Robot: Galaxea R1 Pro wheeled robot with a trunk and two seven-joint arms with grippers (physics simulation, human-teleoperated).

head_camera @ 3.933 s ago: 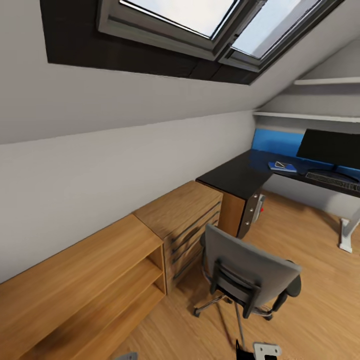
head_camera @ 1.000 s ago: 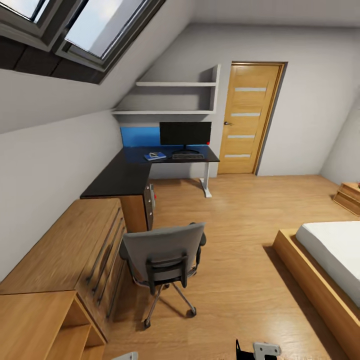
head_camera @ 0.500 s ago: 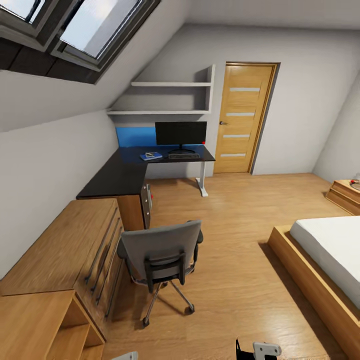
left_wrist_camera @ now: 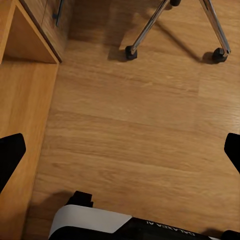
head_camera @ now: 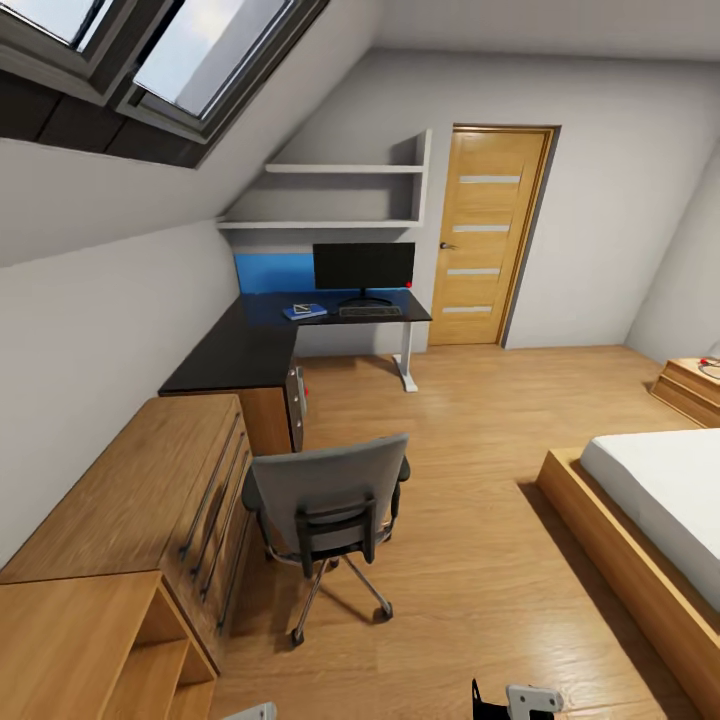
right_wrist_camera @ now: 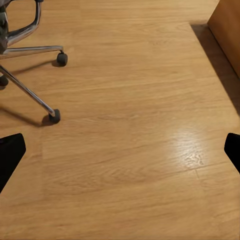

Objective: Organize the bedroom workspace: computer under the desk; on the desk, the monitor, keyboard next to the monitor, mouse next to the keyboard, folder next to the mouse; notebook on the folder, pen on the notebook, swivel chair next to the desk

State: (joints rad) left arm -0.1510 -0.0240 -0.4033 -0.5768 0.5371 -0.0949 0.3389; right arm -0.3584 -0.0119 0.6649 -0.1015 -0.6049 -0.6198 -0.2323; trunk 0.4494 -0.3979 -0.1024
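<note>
our main risk is the swivel chair (head_camera: 328, 510): it stands well apart from the desk (head_camera: 262, 345), back towards us, and on castors it could roll or spin off line if we nudge the backrest off-centre, or bump the wooden chest of drawers (head_camera: 150, 490) just beside it. its grey back, black armrests and chrome star base look intact. both pincers are spread wide and hold nothing, the left gripper (left_wrist_camera: 120, 150) and right gripper (right_wrist_camera: 120, 150) hanging over bare floor (head_camera: 480, 480). on the far desk the monitor (head_camera: 364, 268) stands upright, the keyboard (head_camera: 370, 311) before it, the blue folder (head_camera: 304, 311) beside that with something pale on top; the mouse is too small to tell.
</note>
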